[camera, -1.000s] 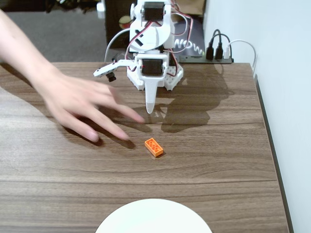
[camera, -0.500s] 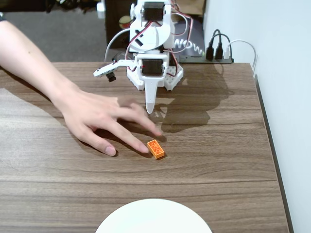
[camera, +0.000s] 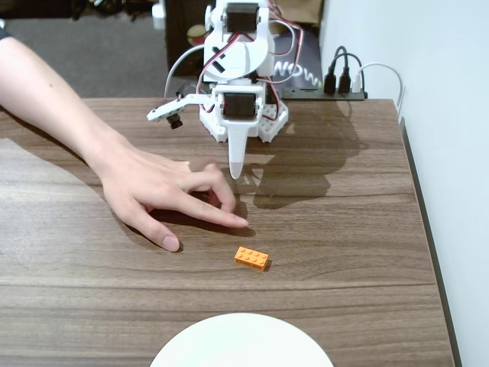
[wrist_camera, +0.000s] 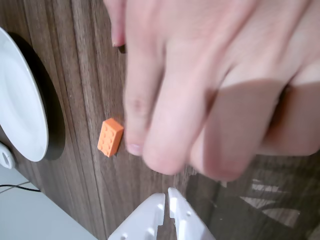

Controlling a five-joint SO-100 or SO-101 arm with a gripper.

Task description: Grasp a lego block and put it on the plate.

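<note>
**While a hand is reaching over the table, the brick is lying free of the gripper**

While the arm is standing folded at the far edge of the wooden table [camera: 344, 229], its gripper [camera: 236, 170] is pointing down at a slant with both fingers pressed together, holding nothing. In the wrist view the gripper [wrist_camera: 166, 197] is showing at the bottom edge, its two white tips meeting with only a thin seam between them.

The lego block [camera: 252, 258] is lying flat on the table, studs up, nearer than the gripper and slightly to the right in the fixed view, well apart from the fingertips. A person's hand [camera: 157, 191] is reaching in from the left, its longest fingertip hovering just beside the block without touching it. In the wrist view the hand [wrist_camera: 210, 90] is filling most of the picture, and the lego block [wrist_camera: 110, 137] is sitting just left of one fingertip.

The plate [camera: 241, 344] is lying at the near edge, cut off by the frame, near the block but apart from it. In the wrist view the plate [wrist_camera: 20, 105] is appearing at the left edge.
</note>
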